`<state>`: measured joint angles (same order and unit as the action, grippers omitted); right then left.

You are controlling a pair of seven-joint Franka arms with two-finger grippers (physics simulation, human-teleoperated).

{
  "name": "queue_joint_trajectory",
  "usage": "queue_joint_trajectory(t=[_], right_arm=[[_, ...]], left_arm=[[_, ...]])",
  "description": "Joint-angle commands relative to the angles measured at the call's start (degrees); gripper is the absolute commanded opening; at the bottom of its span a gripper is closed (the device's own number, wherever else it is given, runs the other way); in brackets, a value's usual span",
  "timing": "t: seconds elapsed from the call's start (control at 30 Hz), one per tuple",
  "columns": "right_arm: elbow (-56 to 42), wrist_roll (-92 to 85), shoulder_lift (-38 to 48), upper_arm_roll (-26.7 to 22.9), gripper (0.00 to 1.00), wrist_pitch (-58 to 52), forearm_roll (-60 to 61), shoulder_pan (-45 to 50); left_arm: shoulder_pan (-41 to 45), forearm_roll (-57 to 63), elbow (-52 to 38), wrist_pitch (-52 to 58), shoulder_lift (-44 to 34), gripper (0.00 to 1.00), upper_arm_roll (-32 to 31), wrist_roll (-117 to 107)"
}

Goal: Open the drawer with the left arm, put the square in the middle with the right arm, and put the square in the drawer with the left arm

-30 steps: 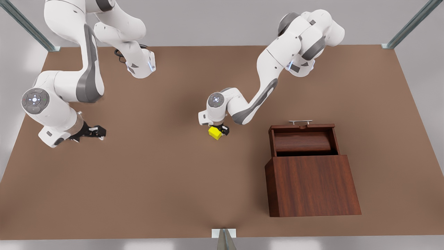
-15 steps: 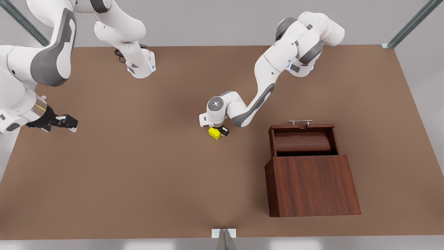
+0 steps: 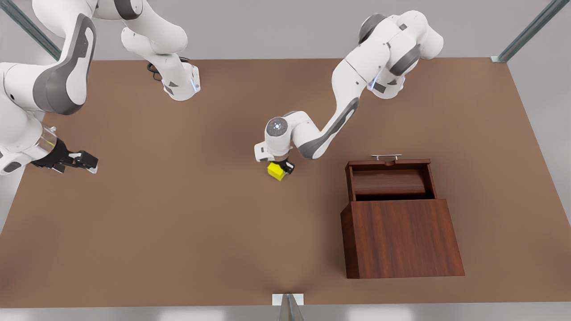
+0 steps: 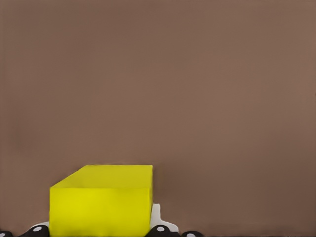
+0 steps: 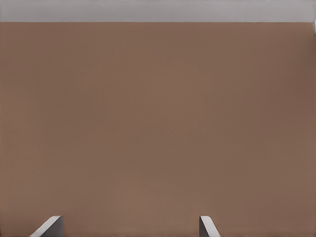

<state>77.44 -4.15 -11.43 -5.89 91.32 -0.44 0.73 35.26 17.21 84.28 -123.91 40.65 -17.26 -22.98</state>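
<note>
On the brown table [image 3: 187, 232], our left tool [image 3: 280, 169] grips the cube [image 3: 276, 170] mid-frame, the open drawer [image 3: 389, 182] lying to its right, while our right tool [image 3: 82, 161] waits open at far left.

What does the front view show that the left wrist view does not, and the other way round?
Front view, not the wrist view: the wooden box, its open drawer with a silver handle, and the idle right gripper at the front view's left. Left wrist view, not the front: a white gripper part beside the cube. Both: the yellow cube in the left gripper, and the tabletop.
</note>
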Motion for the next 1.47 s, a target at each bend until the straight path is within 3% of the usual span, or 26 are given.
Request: queue_joint_trajectory(t=[0.0, 0.1, 0.23, 0.5, 0.7, 0.73, 0.97, 1.13, 1.17, 1.2, 1.27, 1.43], right_arm=[[0.0, 0.0, 0.0, -0.1, 1.00, 0.1, 0.0, 0.0], [0.0, 0.0, 0.0, -0.1, 1.00, 0.2, 0.0, 0.0], [0.0, 0.1, 0.0, 0.0, 1.00, 0.3, 0.0, 0.0], [0.0, 0.2, 0.1, -0.1, 1.00, 0.3, 1.5, -0.1], [0.0, 0.3, 0.0, -0.1, 1.00, 0.3, 1.4, -0.2], [0.0, 0.3, 0.1, -0.1, 1.00, 0.3, 1.3, -0.2], [0.0, 0.3, 0.0, -0.1, 1.00, 0.3, 1.4, -0.2], [-0.4, 0.3, 0.0, -0.3, 1.00, 0.3, 1.4, -0.4], [-0.4, 0.3, 0.1, -0.4, 1.00, 0.3, 1.4, -0.5], [-0.4, 0.2, 0.1, -0.4, 1.00, 0.3, 1.3, -0.5], [-0.4, 0.2, 0.3, -0.5, 1.00, 0.3, 1.3, -1.1], [-1.1, -0.1, 0.5, -0.4, 1.00, 0.0, 1.3, -1.1]], left_arm=[[-0.1, -4.4, 0.0, 1.8, -1.5, 0.70, 0.1, 0.4], [-2.3, -10.0, 0.1, 9.7, -8.6, 0.70, 1.4, 6.0], [-2.4, -19.0, 0.8, 23.9, -17.9, 0.70, 15.0, 29.7], [-2.3, -20.9, 4.0, 26.4, -19.6, 0.70, 35.9, 64.8], [-2.5, -21.0, 7.9, 26.4, -18.6, 0.70, 40.4, 71.2], [-2.5, -21.0, 7.9, 26.6, -18.4, 1.00, 40.5, 71.8], [-2.3, -21.0, 7.0, 30.1, -18.3, 1.00, 40.6, 66.8], [-2.6, -20.7, -9.0, 36.5, -19.2, 1.00, 40.6, 27.9], [-8.1, -21.0, -9.7, 36.6, -21.0, 1.00, 36.3, 23.4], [-17.7, -18.8, -10.8, 36.1, -23.2, 1.00, 23.7, 18.9], [-24.3, -13.5, -10.1, 34.8, -26.8, 1.00, 14.3, 17.5], [-26.8, -12.1, -2.2, 30.0, -32.5, 1.00, 11.5, 17.5]])
